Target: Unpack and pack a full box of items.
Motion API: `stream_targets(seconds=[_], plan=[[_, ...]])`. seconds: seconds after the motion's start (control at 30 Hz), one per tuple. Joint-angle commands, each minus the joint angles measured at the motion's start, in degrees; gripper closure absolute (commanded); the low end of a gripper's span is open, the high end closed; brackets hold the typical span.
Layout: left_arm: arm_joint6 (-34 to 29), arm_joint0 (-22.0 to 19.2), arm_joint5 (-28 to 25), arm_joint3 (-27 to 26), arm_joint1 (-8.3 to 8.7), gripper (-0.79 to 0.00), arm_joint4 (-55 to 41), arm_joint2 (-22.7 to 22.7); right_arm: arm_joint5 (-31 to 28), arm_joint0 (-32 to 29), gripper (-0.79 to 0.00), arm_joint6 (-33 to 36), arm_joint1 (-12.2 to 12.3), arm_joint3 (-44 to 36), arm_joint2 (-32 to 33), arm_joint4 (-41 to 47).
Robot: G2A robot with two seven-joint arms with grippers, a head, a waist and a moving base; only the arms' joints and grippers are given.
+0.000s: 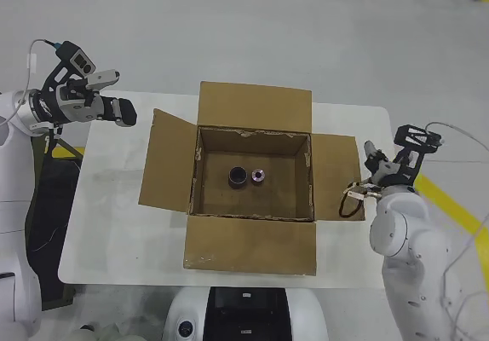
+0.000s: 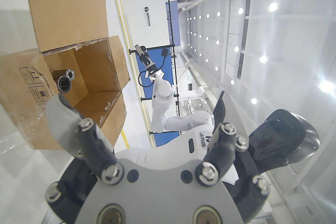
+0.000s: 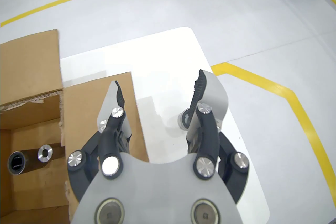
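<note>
White table [image 1: 108, 213] carries the open box [image 1: 253, 102] centrally, its flaps nearly reaching the near and far edges, with a broad margin left and a narrow one right. Inside, a black cylinder [image 1: 238, 176] and a silver ring [image 1: 257, 176] lie side by side. The left end effector [image 2: 136, 97], fingers apart, hangs at the far-left corner. The right end effector [image 3: 158, 78], fingers apart, is over the right margin.

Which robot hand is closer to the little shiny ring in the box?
Right. The right gripper is at the edge of the box side flap, outside the box but closer to the shiny ring inside. The left gripper is by the far corner of the table, apart from the box.
</note>
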Motion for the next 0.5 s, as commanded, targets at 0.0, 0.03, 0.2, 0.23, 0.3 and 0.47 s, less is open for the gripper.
stream_targets(seconds=[0.0, 0.03, 0.2, 0.23, 0.3, 0.47], plan=[[0.0, 0.0, 0.0, 0.0, 0.0, -0.785, 0.0, 0.0, -0.6, 0.5, -0.57, 1.1, -0.1, -0.2, -1.6, -1.2], [0.0, 0.0, 0.0, 0.0, 0.0, -0.785, 0.0, 0.0, -0.7, 0.8, -0.573, 1.5, -0.2, -0.5, -2.5, -1.3], [0.0, 0.0, 0.0, 0.0, 0.0, -0.785, 0.0, 0.0, -1.4, 1.9, -0.579, 2.4, -0.6, -1.1, -6.4, -3.4], [0.0, 0.0, 0.0, 0.0, 0.0, -0.785, 0.0, 0.0, -1.7, 2.1, -0.582, 2.7, -0.7, -1.3, -7.2, -3.7], [0.0, 0.0, 0.0, 0.0, 0.0, -0.785, 0.0, 0.0, -2.2, 2.5, -0.585, 3.3, -0.9, -1.3, -8.7, -4.7], [0.0, 0.0, 0.0, 0.0, 0.0, -0.785, 0.0, 0.0, -4.0, 4.5, -0.594, 6.7, -1.4, -1.1, -13.8, -7.3]])
